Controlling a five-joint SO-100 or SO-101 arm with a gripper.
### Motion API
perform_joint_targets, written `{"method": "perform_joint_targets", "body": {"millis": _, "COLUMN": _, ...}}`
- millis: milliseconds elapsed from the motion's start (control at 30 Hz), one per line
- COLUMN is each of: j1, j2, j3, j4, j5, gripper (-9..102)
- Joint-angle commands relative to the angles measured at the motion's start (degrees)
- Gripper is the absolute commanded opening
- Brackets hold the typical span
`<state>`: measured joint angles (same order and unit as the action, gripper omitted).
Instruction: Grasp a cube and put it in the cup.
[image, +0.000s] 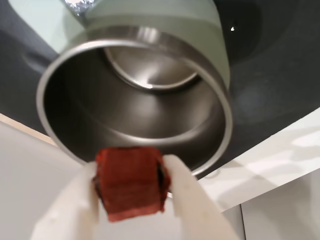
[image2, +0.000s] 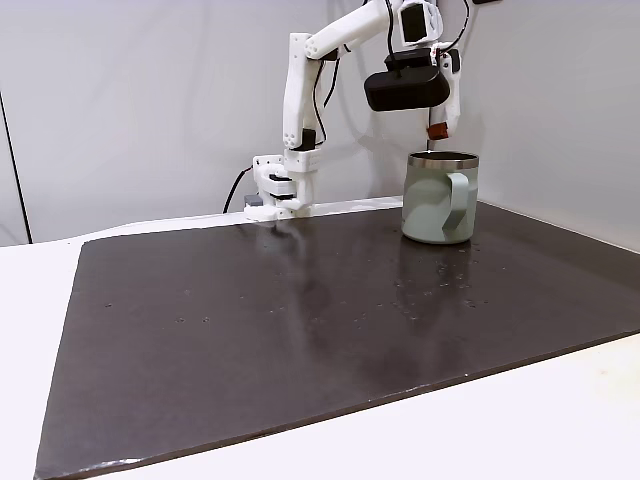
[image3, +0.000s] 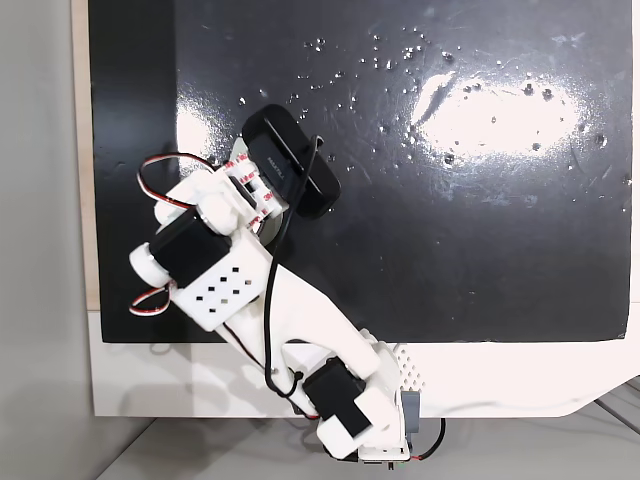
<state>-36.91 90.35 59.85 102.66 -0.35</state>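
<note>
The tool (image: 131, 192) grips the cube (image: 131, 182) — just above the cup (image2: 440, 197).

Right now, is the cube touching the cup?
Apart. A fixed view shows the cube, pinched in the gripper, hanging clear above the cup's rim.

White surface (image2: 560, 420) carries a glossy dark mat (image2: 300, 320) covering most of it. Cup (image2: 440, 200) stands upright on the mat near its far right corner, handle toward camera. Arm base (image2: 275, 195) sits at the mat's far edge.
</note>
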Motion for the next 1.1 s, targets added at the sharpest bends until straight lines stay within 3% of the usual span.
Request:
{"method": "perform_joint_targets", "body": {"millis": 0, "j1": 0.00, "j2": 0.70, "j3": -0.88, "j4": 0.35, "j5": -0.62, "gripper": 10}}
{"method": "perform_joint_targets", "body": {"millis": 200, "j1": -0.09, "j2": 1.32, "j3": 0.70, "j4": 0.35, "j5": -0.44, "gripper": 26}}
{"method": "perform_joint_targets", "body": {"millis": 1067, "j1": -1.23, "j2": 1.93, "j3": 1.58, "j4": 0.44, "j5": -0.62, "gripper": 27}}
